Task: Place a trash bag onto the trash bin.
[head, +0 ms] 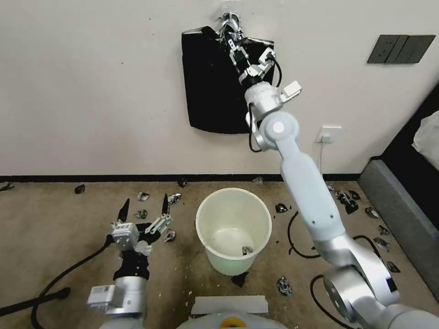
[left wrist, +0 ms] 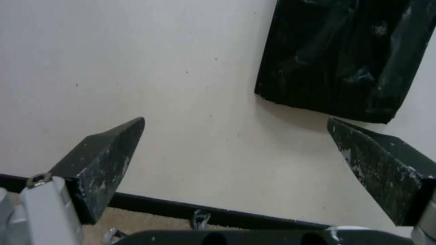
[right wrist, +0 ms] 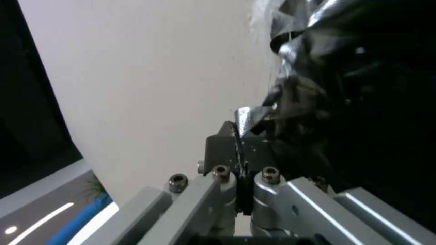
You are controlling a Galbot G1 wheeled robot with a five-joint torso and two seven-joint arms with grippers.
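Head view showed the right pincer (head: 230, 28) pinching the trash bag (head: 227, 20) up on the wall; the left pincer (head: 143, 209) waited wide beside the bare trash bin (head: 233, 228).

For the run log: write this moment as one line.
right gripper: shut on trash bag at wall | left gripper: open, low | trash bin: unlined

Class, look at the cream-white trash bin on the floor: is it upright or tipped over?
Upright. The trash bin stands on its base, its round mouth facing up, unlined.
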